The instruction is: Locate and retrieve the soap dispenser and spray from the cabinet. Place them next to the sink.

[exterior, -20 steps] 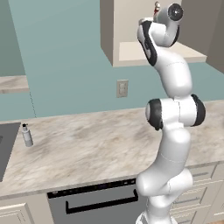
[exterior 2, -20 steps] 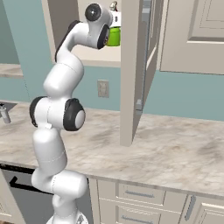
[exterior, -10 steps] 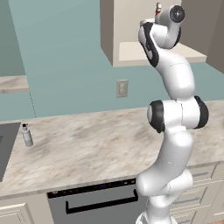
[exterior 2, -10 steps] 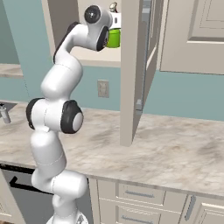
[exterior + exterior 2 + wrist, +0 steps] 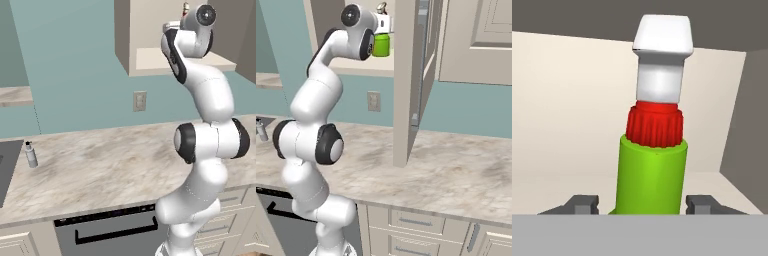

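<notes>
Spray [image 5: 652,170]: green bottle, red collar, white nozzle, held upright above the cabinet [image 5: 165,57] shelf; label and base cut off in the hand view, body half hidden behind the arm in the right base view.

Gripper [image 5: 643,204]: fingertips flank the bottle and hold it.

Soap dispenser [image 5: 31,154]: on the worktop [image 5: 110,170], just beside the sink [image 5: 7,170], itself cut by the frame edge.

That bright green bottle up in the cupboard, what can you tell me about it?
The spray is a bright green, plastic-looking bottle with a ribbed red collar and a white nozzle on top. It is held upright above the pale shelf of the cabinet, near the front edge. The gripper sits around its lower body, one dark finger on each side, holding it. In the right base view, the arm partly hides it.
</notes>
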Available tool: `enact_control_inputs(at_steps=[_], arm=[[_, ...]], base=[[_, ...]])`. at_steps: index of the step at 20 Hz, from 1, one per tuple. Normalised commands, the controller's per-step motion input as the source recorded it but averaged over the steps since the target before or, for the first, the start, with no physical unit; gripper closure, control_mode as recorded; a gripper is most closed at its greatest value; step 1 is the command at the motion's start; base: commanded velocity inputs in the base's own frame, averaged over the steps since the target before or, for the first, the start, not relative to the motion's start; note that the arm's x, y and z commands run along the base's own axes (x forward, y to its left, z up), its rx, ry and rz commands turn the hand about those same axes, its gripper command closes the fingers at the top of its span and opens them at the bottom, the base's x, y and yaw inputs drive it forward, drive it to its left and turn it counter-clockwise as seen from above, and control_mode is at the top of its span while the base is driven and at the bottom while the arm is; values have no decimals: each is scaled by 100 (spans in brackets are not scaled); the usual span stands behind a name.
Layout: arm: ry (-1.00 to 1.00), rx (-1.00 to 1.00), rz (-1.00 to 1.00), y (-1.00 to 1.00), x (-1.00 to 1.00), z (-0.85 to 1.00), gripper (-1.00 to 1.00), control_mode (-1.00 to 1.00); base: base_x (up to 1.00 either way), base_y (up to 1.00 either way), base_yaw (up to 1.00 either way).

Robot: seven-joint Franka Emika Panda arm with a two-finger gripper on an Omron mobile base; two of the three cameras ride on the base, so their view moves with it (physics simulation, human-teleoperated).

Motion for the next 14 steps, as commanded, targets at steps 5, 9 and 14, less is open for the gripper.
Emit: enact_control_inputs(at_steps=[5,9,14], arm=[[0,0,-7,12,-49,1,100,-100],[0,0,-6,4,-50,0,100,-100],[-2,0,-1,5,-61,0,100,-100]], base=[[0,0,0],[0,0,0],[0,0,0]])
